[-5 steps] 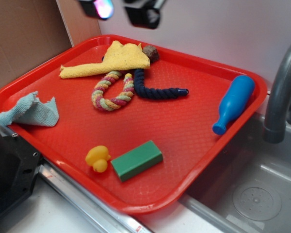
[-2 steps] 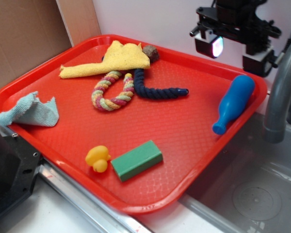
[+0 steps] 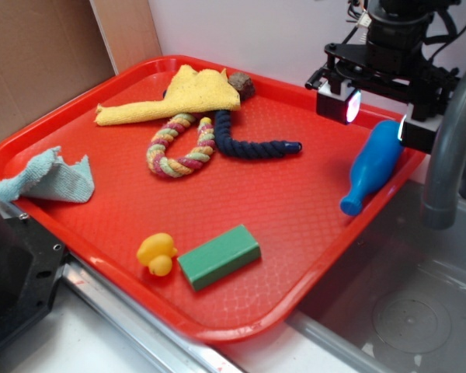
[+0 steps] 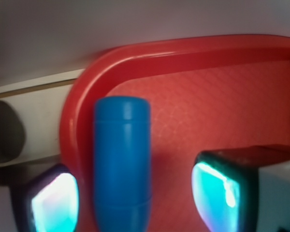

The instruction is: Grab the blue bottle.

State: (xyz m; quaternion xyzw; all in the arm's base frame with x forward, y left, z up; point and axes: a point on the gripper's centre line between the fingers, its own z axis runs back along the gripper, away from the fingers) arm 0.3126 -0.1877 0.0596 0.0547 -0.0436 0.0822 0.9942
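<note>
The fingers (image 3: 377,116) have come lower, spread wide and empty, with the blue bottle (image 3: 375,165) now between them.

I see a bottle (image 3: 374,165) of smooth, glossy blue plastic on a tray (image 3: 295,217) of red plastic with pebbled texture; at ten o'clock, fuzzy yellow cloth (image 3: 179,97) and braided rope (image 3: 252,144).

Gripper (image 3: 377,116) swept from far-left tray (image 3: 217,322) corner, dropped low over blue bottle (image 3: 373,166); jaws apart, straddling its fat end.
</note>
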